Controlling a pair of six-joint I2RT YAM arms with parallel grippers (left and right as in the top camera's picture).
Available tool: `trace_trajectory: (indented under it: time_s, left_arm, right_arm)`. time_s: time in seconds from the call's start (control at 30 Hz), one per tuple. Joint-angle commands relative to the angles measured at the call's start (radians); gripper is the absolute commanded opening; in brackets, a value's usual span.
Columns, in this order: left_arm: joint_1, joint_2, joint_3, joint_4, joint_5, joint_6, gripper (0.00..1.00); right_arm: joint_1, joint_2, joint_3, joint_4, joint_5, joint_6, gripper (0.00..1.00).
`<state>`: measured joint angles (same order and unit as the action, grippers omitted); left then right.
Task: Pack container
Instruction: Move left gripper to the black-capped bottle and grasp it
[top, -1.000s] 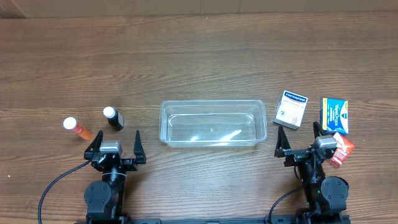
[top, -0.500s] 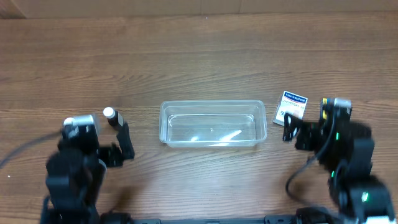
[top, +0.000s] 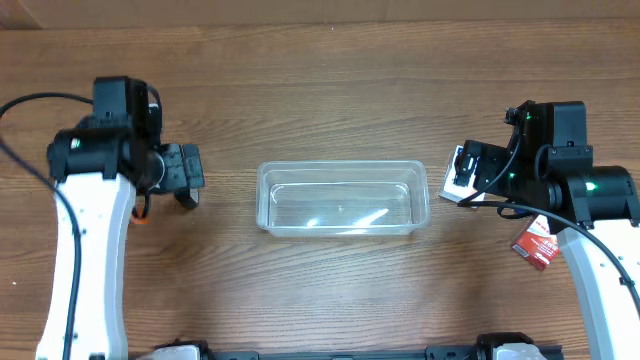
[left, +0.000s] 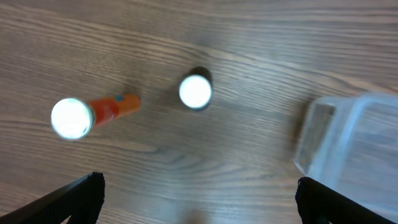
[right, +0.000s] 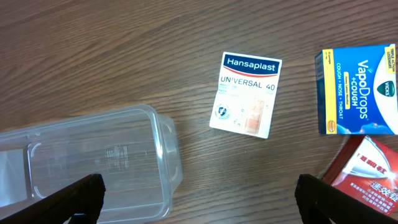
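We find the clear, shallow rectangular plastic container (top: 342, 198) at the middle of the brown wooden surface (top: 320, 80). The left gripper (left: 199, 180) hangs with its fingers spread wide above a small orange bottle with a white cap (left: 93, 114) and a dark bottle with a white cap (left: 196, 92) — both left of the container. The right gripper (right: 199, 180), likewise spread wide, is just right of the container — near a white Hansaplast box (right: 245, 94), a blue VapoDrops box (right: 357, 90) and a red packet (right: 367, 177).
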<state>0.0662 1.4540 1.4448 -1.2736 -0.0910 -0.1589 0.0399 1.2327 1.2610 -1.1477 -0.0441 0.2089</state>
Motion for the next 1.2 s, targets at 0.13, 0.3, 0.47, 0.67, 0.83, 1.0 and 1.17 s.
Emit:
trace_trajectory:
  time_s: [0.13,0.3,0.47,0.67,0.83,1.0,1.17]
  left_arm:
    - [0.019,0.241,0.02,0.102,-0.001,0.024,1.0]
    - [0.019,0.386,0.02,0.146,0.013,0.024,0.98]
    - [0.019,0.401,0.02,0.134,0.013,0.024,0.56]
    - [0.019,0.401,0.02,0.089,0.013,0.024,0.38]
    - [0.019,0.401,0.02,0.089,0.012,0.024,0.27]
    - [0.018,0.398,0.034,0.082,0.013,-0.002,0.04]
    - [-0.109,0.198,0.104,0.042,0.046,-0.059,0.04]
  right_arm:
    - [-0.002,-0.01,0.029,-0.003,0.008,-0.003,1.0]
    - [-0.002,-0.01,0.029,-0.003,0.008,-0.003,1.0]
    - [-0.002,-0.009,0.029,-0.003,0.008,-0.003,1.0]
    - [-0.002,-0.009,0.029,-0.003,0.008,-0.003,1.0]
    - [-0.002,-0.009,0.029,-0.003,0.008,-0.003,1.0]
    - [-0.002,-0.009,0.029,-0.002,0.008,-0.003,1.0]
    - [-0.002,-0.009,0.029,-0.002,0.008,-0.003,1.0]
